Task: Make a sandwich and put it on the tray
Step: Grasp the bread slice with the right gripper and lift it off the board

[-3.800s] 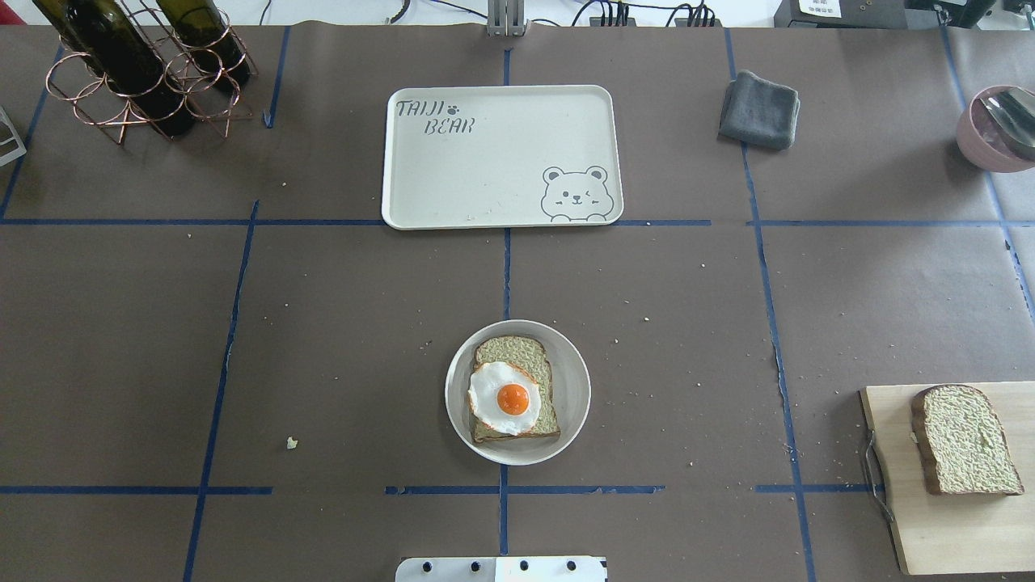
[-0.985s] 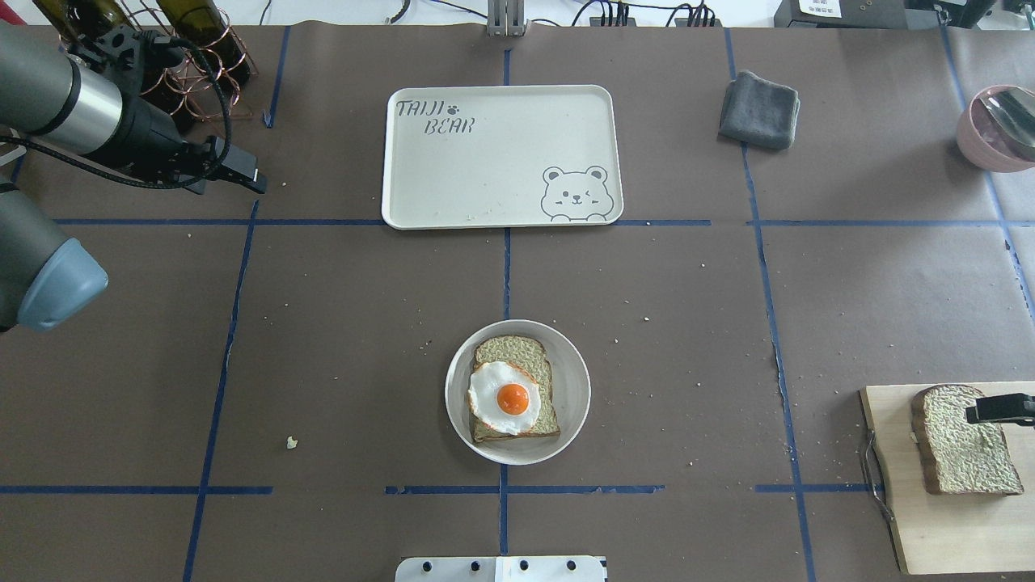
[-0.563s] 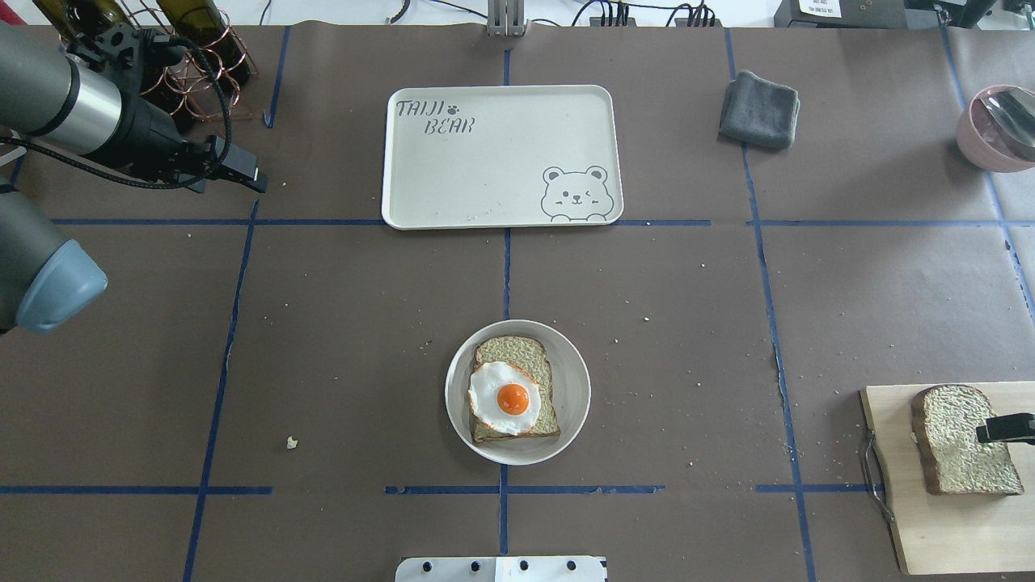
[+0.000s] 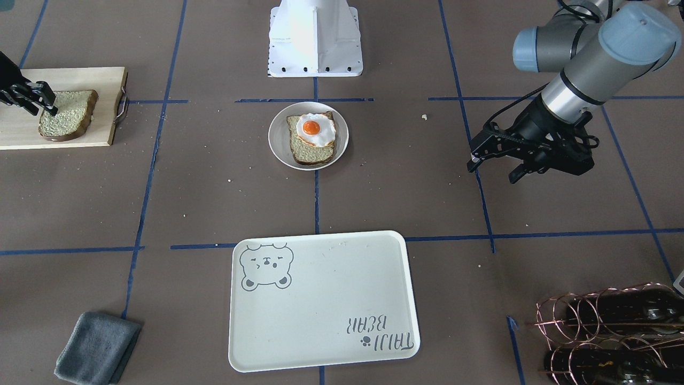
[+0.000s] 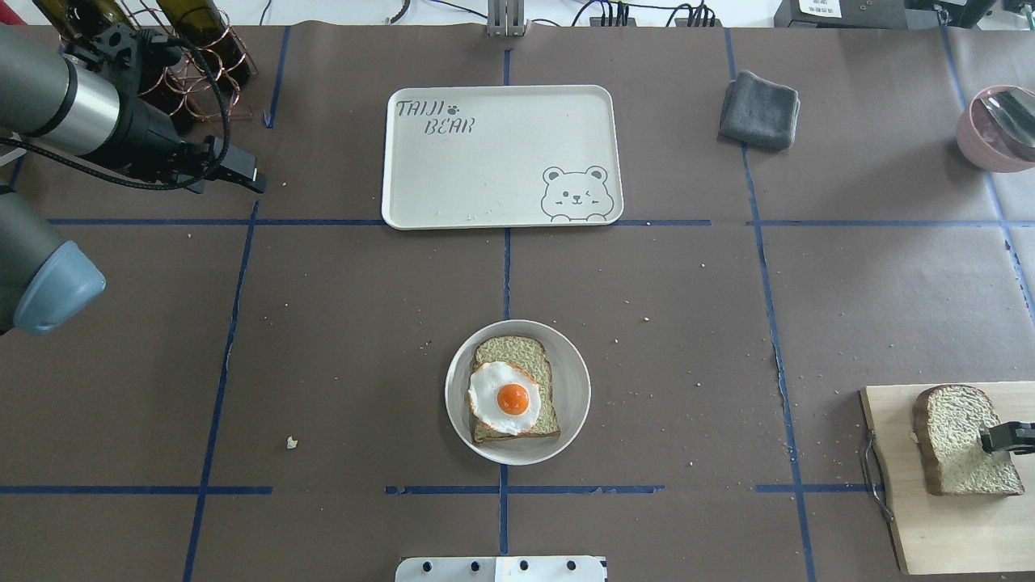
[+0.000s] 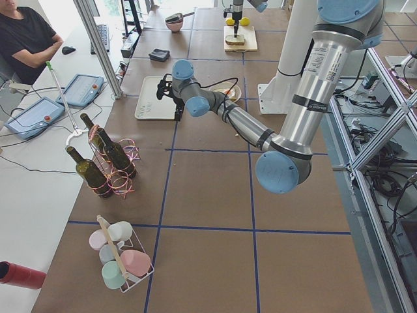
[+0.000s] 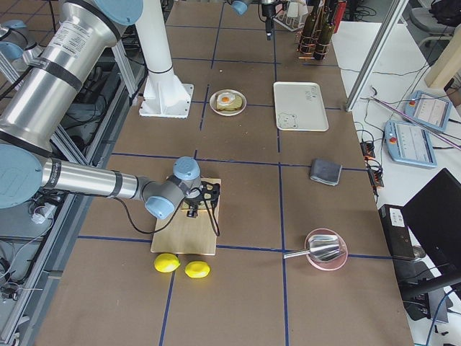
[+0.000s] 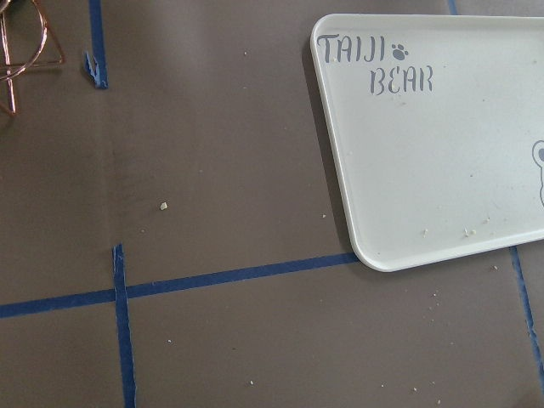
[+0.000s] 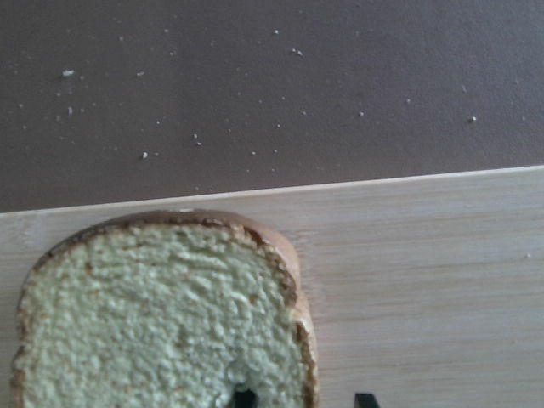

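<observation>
A small round white plate point(image 5: 578, 396) in the table's middle holds one bread slice point(image 5: 509, 349) with a fried egg point(image 5: 505, 398) on top; it also shows in the front-facing view point(image 4: 278, 144). The second bread slice point(image 5: 950, 440) lies on a wooden cutting board point(image 5: 946, 525) at the right. My right gripper point(image 5: 999, 436) is low over that slice, open; in the right wrist view one fingertip point(image 9: 245, 398) is on the bread and the other on the board. The cream tray point(image 5: 485, 162) lies empty at the back. My left gripper point(image 5: 242, 174) hovers open, left of the tray.
A copper rack with wine bottles point(image 5: 154, 73) stands at the back left, close behind my left arm. A folded grey cloth point(image 5: 760, 109) lies right of the tray. A pink bowl with a spoon point(image 5: 999, 129) sits at the far right. Two lemons point(image 7: 167, 263) lie beside the board.
Both arms have come into view. In the last second my right gripper has moved toward the near side along the slice on the board. My left gripper has come in to the left of the tray and is now still.
</observation>
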You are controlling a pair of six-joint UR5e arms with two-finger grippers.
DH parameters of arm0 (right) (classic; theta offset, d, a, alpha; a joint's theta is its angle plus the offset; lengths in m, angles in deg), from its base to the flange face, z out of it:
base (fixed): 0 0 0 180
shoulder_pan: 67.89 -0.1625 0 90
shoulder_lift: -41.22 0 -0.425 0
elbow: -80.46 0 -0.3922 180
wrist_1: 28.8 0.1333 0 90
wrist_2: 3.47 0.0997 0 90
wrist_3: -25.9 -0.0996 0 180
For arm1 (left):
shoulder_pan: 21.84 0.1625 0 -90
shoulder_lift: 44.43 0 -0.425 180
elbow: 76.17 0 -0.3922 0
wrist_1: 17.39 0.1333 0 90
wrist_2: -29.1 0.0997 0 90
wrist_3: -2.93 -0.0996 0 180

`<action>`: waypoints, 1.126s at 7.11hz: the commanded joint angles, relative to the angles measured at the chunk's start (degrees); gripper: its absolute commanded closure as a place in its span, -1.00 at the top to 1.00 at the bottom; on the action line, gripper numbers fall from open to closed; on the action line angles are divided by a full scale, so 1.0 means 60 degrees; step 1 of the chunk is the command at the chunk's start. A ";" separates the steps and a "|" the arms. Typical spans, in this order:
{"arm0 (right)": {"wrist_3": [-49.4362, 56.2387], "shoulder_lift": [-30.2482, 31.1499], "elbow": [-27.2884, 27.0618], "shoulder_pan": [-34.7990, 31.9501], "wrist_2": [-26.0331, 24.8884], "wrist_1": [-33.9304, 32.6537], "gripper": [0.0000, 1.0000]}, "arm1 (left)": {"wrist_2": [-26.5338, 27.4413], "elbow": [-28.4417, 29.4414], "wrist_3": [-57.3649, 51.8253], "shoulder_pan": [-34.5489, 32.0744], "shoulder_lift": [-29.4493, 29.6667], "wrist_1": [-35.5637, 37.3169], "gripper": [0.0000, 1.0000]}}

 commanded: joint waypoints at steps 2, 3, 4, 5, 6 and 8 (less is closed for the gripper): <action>0.0014 -0.0022 0.0022 0.0031 0.0010 0.0027 -1.00 | 0.0000 -0.0017 0.0002 -0.0011 -0.0013 0.0000 1.00; 0.0014 -0.0036 -0.0051 0.0016 0.0010 0.0042 -1.00 | 0.0000 -0.0017 0.0002 -0.0011 -0.0013 0.0000 1.00; 0.0000 -0.0036 -0.0226 0.0001 0.0010 0.0042 -1.00 | 0.0000 -0.0017 0.0002 -0.0026 -0.0028 0.0000 1.00; 0.0000 0.0065 -0.0721 -0.0071 0.0039 0.0042 -1.00 | 0.0000 -0.0017 0.0002 -0.0026 -0.0028 0.0000 1.00; 0.0000 0.0110 -0.1248 -0.0275 0.0272 0.0071 -1.00 | 0.0000 -0.0002 0.0002 -0.0026 -0.0042 0.0000 1.00; 0.0000 -0.0355 -0.1822 -0.1429 0.1439 0.0057 -1.00 | 0.0000 0.0027 -0.0013 -0.0026 -0.0057 0.0000 1.00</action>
